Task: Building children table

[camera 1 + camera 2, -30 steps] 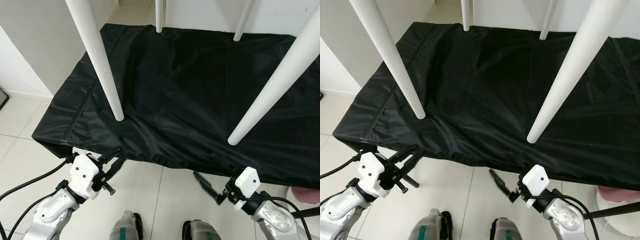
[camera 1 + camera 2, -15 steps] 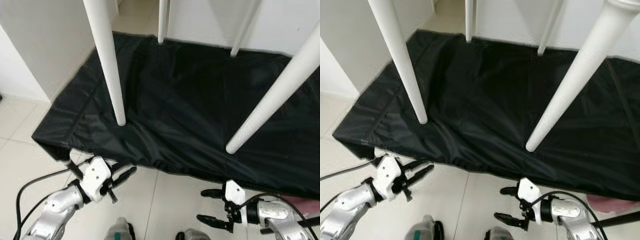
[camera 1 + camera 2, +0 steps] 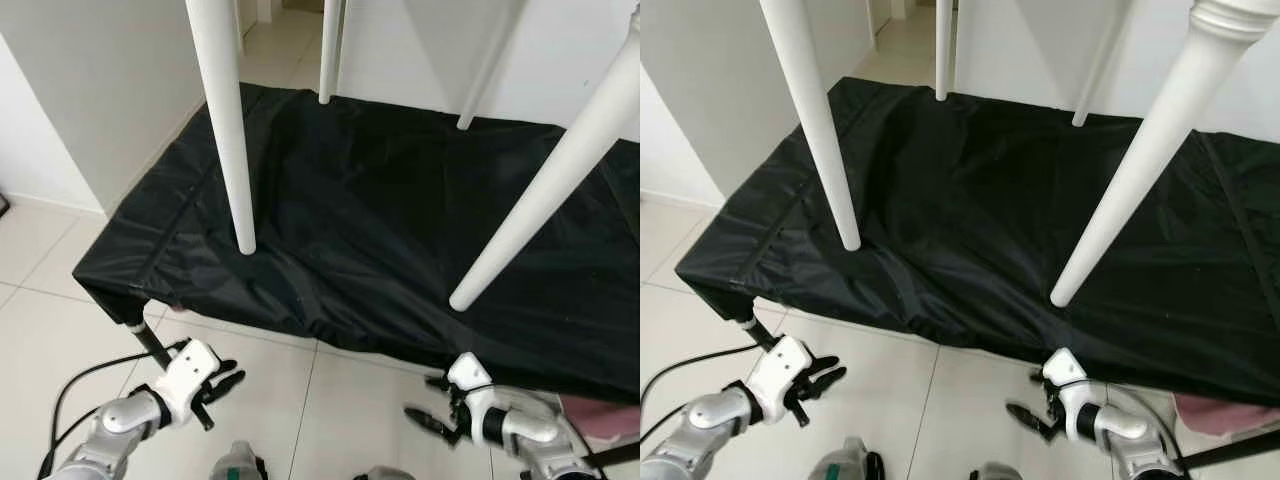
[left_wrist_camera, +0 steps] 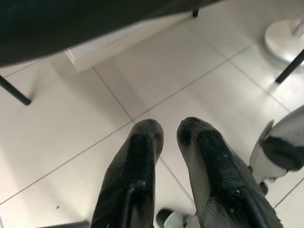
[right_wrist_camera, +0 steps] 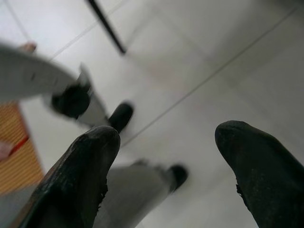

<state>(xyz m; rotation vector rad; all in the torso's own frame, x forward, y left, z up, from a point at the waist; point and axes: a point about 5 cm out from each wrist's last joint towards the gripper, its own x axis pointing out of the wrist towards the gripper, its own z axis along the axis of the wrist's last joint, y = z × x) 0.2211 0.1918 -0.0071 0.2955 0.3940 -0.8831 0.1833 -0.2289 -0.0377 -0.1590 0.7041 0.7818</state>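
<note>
No readable text or markings anywhere.

Covered table (image 3: 400,230) ahead of both grippers, above them. Four legs (image 3: 225,130) rising off cover. Left gripper (image 3: 222,380) below near-left corner; right gripper (image 3: 432,405) under near edge, floor (image 3: 300,400) between.

A low surface (image 3: 130,300) covered with a black cloth (image 3: 380,220) stood on the white tiled floor (image 3: 50,330). The cloth was wrinkled and hung over the near edge. A thin dark leg (image 3: 150,343) showed under the near left corner. No loose thing could be seen lying on the cloth.
</note>
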